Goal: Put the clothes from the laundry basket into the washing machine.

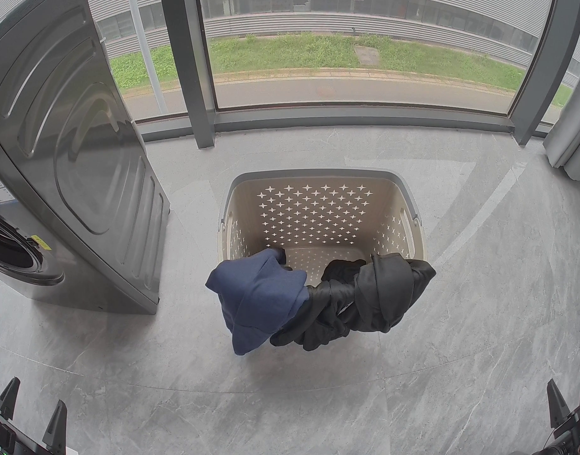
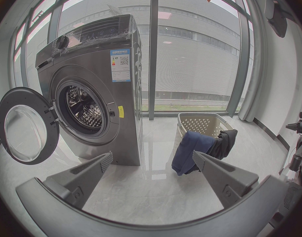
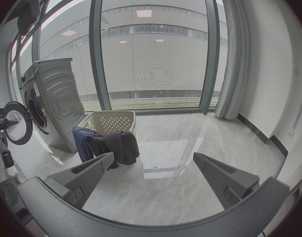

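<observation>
Clothes, two pieces, hung over the near rim of the laundry basket (image 1: pixel 321 177); nothing loaded yet, we judge.
Blue garment (image 1: pixel 258 298) on the left, black garment (image 1: pixel 359 298) on the right, touching and partly tangled; we expect both to be soft, light and limp, likely to drag each other, so we would pinch the bunched fold at the rim. Washing machine (image 1: pixel 81 146) stands left of the basket, door (image 2: pixel 24 125) swung open, drum (image 2: pixel 83 111) bare. Left gripper (image 2: pixel 151 153) and right gripper (image 3: pixel 153 154) sit near us, jaws spread, holding nothing. Floor (image 1: pixel 302 399) is glossy grey tile; window (image 1: pixel 366 33) far, curtain (image 1: pixel 571 134) far right.
</observation>
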Robot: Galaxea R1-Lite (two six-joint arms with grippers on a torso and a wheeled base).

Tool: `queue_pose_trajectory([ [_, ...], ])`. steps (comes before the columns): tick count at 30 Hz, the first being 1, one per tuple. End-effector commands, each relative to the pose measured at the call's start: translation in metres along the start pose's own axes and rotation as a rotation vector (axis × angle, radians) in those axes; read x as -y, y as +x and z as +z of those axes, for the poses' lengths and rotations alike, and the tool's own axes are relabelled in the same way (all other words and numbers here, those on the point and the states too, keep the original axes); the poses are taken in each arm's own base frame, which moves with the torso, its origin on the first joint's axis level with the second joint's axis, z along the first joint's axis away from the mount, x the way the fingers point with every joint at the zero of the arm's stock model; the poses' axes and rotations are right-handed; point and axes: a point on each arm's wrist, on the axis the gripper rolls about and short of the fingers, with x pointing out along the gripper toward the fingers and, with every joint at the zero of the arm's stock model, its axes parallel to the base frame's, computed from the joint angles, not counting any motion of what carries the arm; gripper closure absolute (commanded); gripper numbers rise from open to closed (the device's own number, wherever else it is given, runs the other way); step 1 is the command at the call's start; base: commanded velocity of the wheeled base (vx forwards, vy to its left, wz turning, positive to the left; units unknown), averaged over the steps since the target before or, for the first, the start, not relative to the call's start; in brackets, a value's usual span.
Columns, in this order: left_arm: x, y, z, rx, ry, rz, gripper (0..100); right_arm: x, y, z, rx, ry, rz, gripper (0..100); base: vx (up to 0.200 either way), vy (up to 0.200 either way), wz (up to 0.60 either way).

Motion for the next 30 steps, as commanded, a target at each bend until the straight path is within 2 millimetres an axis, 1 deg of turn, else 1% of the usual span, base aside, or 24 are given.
queue_pose_trajectory([
  [1, 0.000, 0.000, -0.005, -0.004, -0.001, 0.000, 0, 0.000, 0.000, -0.005, -0.001, 0.000, 0.000, 0, 0.000, 0.000, 0.00],
  [22, 0.000, 0.000, -0.005, -0.004, -0.001, -0.001, 0, 0.000, 0.000, -0.005, 0.000, -0.005, -0.003, 0, 0.000, 0.000, 0.00],
  [24, 0.000, 0.000, -0.005, -0.004, -0.001, -0.001, 0, 0.000, -0.002, 0.005, 0.051, -0.008, -0.005, 0, 0.000, 0.000, 0.00],
  [25, 0.000, 0.000, -0.005, -0.004, -0.001, 0.000, 0, 0.000, -0.009, 0.029, 0.123, -0.001, -0.003, 0, 0.000, 0.000, 0.00],
  [26, 0.000, 0.000, -0.005, -0.004, -0.001, 0.000, 0, 0.000, -0.013, 0.045, 0.153, 0.005, -0.002, 0, 0.000, 0.000, 0.00],
  [27, 0.000, 0.000, -0.005, -0.005, 0.001, 0.000, 0, 0.000, -0.013, 0.056, 0.135, 0.011, 0.000, 0, 0.000, 0.000, 0.00],
  [28, 0.000, 0.000, -0.005, -0.004, 0.001, 0.000, 0, 0.000, -0.009, 0.060, 0.094, 0.011, 0.000, 0, 0.000, 0.000, 0.00],
  [30, 0.000, 0.000, -0.005, -0.004, -0.001, -0.001, 0, 0.000, 0.001, 0.058, -0.012, 0.012, 0.013, 0, 0.000, 0.000, 0.00],
])
